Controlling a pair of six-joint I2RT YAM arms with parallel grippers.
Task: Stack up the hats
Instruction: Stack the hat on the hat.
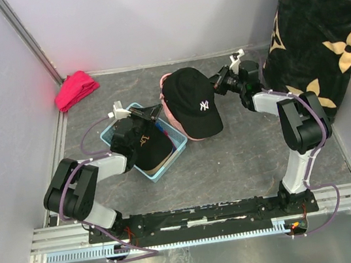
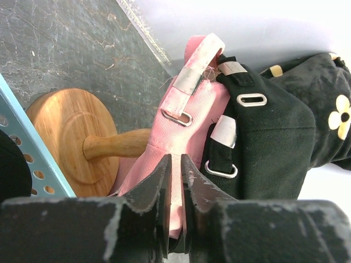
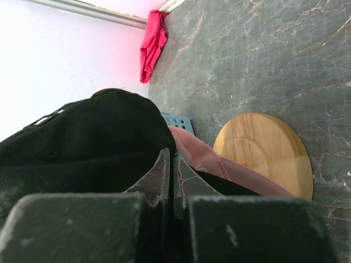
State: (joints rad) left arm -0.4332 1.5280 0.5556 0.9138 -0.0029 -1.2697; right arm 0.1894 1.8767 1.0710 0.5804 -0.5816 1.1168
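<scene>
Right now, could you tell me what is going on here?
A black fabric baseball cap with a white logo sits over a light pink cap on a wooden stand. The left gripper straddles the pink cap's rear fabric, jaws barely apart; the right gripper is shut at the black cap's edge. A second black cap lies in a blue perforated basket.
</scene>
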